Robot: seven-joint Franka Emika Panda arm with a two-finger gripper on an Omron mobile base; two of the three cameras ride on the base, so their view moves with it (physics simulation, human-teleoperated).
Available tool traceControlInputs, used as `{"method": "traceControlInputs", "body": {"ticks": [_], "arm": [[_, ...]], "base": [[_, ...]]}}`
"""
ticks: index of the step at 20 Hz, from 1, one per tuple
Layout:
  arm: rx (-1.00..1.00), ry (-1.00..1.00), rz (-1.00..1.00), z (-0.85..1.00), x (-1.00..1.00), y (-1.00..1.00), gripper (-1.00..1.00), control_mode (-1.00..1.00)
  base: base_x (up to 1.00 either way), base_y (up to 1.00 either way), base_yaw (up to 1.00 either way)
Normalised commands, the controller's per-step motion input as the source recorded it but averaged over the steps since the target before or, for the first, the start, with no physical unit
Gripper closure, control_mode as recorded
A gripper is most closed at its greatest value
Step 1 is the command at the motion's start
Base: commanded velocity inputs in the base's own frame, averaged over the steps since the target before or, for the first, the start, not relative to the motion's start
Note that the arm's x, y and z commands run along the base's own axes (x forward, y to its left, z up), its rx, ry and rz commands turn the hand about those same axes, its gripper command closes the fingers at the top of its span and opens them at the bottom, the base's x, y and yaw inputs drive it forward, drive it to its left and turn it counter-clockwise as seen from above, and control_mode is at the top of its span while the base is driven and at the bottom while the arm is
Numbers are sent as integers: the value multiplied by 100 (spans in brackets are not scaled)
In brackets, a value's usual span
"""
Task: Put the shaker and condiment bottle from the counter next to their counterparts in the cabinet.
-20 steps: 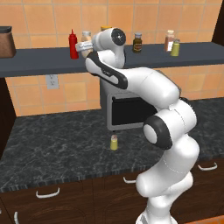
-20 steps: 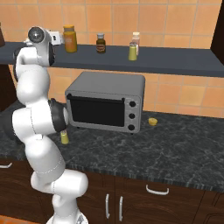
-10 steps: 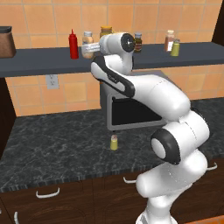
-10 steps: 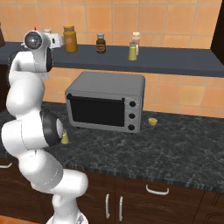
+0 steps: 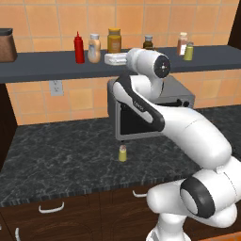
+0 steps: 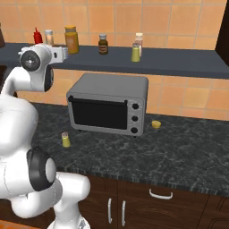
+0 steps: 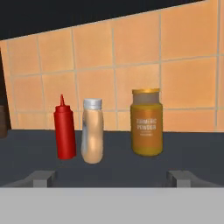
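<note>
Hanging open and empty, the claw (image 7: 111, 177) faces the shelf (image 7: 183, 151) with its two finger tips (image 7: 43, 177) set wide apart and nothing between them. In the left base view the hand (image 5: 115, 59) sits level with the shelf, just beside the bottle (image 5: 94, 48).

Bottle (peach, pale cap) stands upright on the shelf, just beside the red squeeze bottle (image 7: 64, 133) and apparently not touching it. Turmeric powder jar (image 7: 147, 122) stands on the bottle's other side, a little further off. Judgement: the bottle half of the task looks done.

Shaker (image 5: 123, 153) (yellow-green, grey cap) is on the counter (image 5: 56, 160), upright, just in front of the toaster oven (image 6: 109, 103). Not yet moved. Its counterparts, a pinkish shaker (image 5: 182, 43) and a yellow-green one (image 5: 188, 51), stand near the far end of the shelf, well apart from the bottles.

Risks from here:
- Pulling the hand away sideways could clip the bottle or the jar; both are tall and narrow and would tip easily. Cause: tips are level with their bases and near them.
- Shaker is very small; a slightly off-centre pinch could knock it over or roll it on the stone.
- Oven stands close behind the shaker, so a low approach could strike its door.
- Placement could knock the two shelf shakers, which stand close together.
</note>
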Motion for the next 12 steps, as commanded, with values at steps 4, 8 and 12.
{"method": "traceControlInputs", "body": {"ticks": [4,8,12], "arm": [[17,-4,-5,0,-86,-39,-100,-100],[10,0,-4,0,-45,-15,-100,-100],[0,0,-2,-7,-13,4,-100,-100]], "base": [[0,0,0],[0,0,0],[0,0,0]]}}
